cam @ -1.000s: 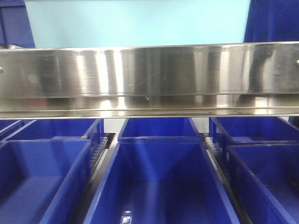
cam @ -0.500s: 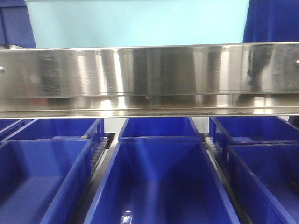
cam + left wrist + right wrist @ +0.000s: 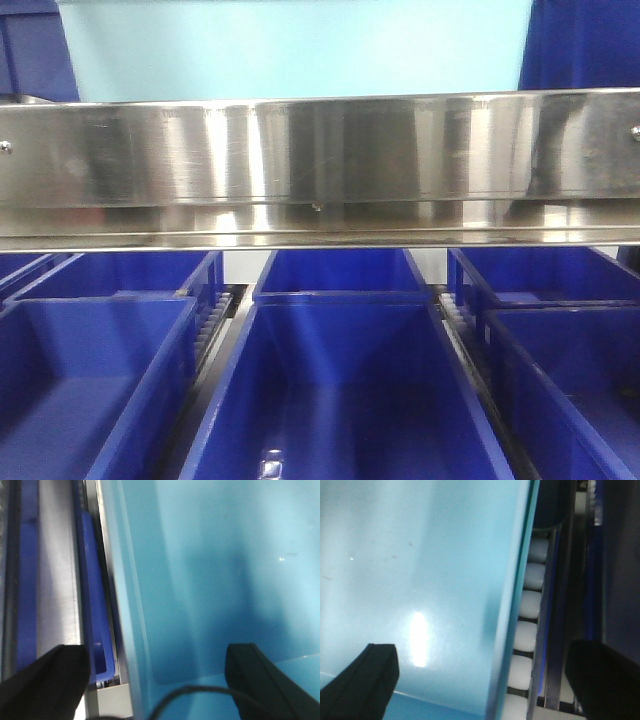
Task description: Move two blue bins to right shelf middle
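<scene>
Left tool (image 3: 155,685), wrist view: spread wide. One dark finger (image 3: 45,680) lies outside the left wall of the pale blue bin (image 3: 225,570) and the other inside its hollow. The wall passes between them, and neither pad appears to touch it. Right tool (image 3: 485,685), wrist view: likewise wide, straddling the bin's opposite wall, one finger over the smooth interior and one out over the roller track (image 3: 530,605). I judge that this mirrored straddle suits a bin too broad for one arm: each tool takes one wall, so the load would travel level between them. With both tools spread, I read the bin as resting under its own weight and not carried. In the front-facing view its pale wall rises just behind the front rail (image 3: 150,150) of the right shelf (image 3: 320,240), filling most of the span between two dark blue shapes that are too cropped to name. The rail would serve as a front stop, since the white rollers just beside the bin's right wall would let it run freely. I would therefore watch for drift or skew when either tool moves. A dark blue rim (image 3: 92,605) lies close along the left wall, leaving my outer finger little room there. Below the rail, on the lower level, stand the dark royal-blue bins (image 3: 340,380), open and apart from the task. Only one pale bin shows in any view, so I cannot tell where the second is.
</scene>
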Available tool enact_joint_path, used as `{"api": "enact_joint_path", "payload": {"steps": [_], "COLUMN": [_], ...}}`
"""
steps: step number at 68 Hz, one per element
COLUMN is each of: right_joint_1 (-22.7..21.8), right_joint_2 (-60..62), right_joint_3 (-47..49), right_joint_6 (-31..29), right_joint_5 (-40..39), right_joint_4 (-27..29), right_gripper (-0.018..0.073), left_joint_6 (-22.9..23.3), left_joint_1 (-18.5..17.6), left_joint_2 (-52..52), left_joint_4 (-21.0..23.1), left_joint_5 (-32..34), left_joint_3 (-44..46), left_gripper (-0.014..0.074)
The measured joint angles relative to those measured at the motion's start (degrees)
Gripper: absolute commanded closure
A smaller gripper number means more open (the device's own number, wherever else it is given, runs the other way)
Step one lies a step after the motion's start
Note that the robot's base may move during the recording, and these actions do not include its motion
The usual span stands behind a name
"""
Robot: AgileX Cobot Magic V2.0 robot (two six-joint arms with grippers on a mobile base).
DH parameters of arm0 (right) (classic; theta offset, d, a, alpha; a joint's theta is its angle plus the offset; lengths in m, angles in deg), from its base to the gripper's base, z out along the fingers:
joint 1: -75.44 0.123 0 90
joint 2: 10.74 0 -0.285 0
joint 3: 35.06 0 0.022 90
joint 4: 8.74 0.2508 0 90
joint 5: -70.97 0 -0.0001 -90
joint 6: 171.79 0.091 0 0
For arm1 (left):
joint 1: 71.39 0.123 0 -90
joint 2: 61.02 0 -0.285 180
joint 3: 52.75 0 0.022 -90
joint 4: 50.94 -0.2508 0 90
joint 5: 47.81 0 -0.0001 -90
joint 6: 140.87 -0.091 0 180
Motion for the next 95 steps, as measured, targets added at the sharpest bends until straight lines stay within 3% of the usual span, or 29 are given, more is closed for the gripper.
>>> {"api": "enact_joint_path", "payload": {"steps": [18,24,30,39,51,95], "right_joint_1": [0.0,0.0,0.0,0.0,0.0,0.0], "right_joint_2": [-3.0,-3.5,-3.8,-4.2,-4.5,0.2], "right_joint_3": [0.0,0.0,0.0,0.0,0.0,-0.2], "right_joint_6": [0.0,0.0,0.0,0.0,-1.0,-0.7], "right_joint_5": [0.6,0.7,0.7,0.7,0.9,0.9], "right_joint_4": [1.1,1.1,1.1,1.1,0.9,1.1], "right_gripper": [0.0002,0.0057,0.0197,0.0444,0.0727,0.0713], "left_joint_6": [1.0,1.0,1.0,1.0,1.0,1.7], "left_joint_1": [1.2,1.4,1.6,1.6,2.0,2.1], "left_joint_2": [1.8,1.8,1.8,1.8,2.0,-1.4], "left_joint_4": [1.9,2.3,2.4,2.4,1.6,2.9], "left_joint_5": [2.3,2.7,2.9,3.1,3.0,2.2], "left_joint_3": [-3.1,-3.1,-3.1,-3.1,-3.2,-2.3], "left_gripper": [0.0143,0.0153,0.0208,0.0370,0.0687,0.0707]}}
